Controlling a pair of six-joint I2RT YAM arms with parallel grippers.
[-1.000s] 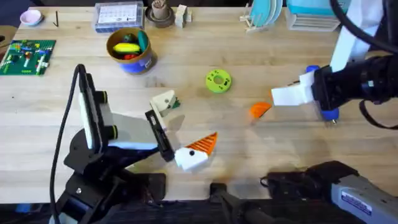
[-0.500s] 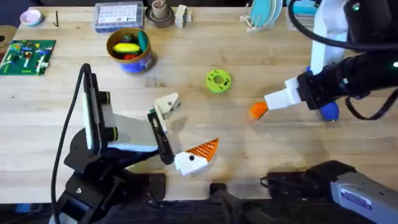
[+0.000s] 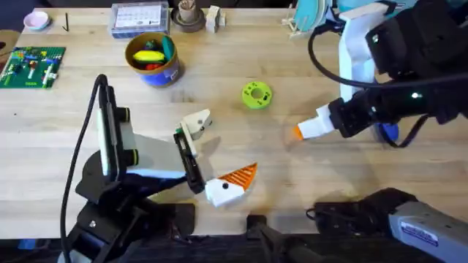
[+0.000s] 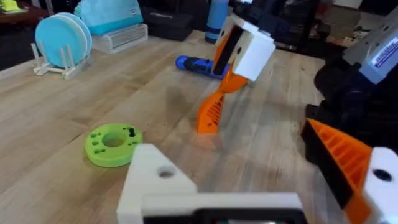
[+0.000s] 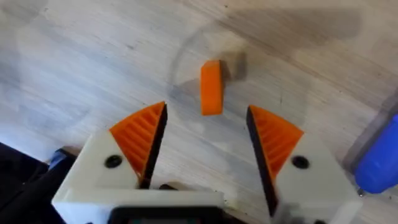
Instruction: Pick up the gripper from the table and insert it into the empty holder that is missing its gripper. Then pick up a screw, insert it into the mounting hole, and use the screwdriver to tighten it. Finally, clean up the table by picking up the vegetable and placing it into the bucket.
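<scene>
Overhead, the blue bucket [image 3: 153, 60] with yellow lining stands near the table's [image 3: 66, 124] back edge, left of centre, holding yellow, red and green toy pieces. The right tool [image 5: 205, 134] hangs wide open over the loose orange gripper [image 5: 211, 87], gripping nothing. The left tool [image 3: 212, 150], one orange tip missing, holds nothing.

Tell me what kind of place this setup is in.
Probably a robotics lab or workshop bench rather than a home. A green circuit board lies on the wooden table, a blue screwdriver rests near the right end effector, and a loose orange gripper waits to be mounted.
</scene>
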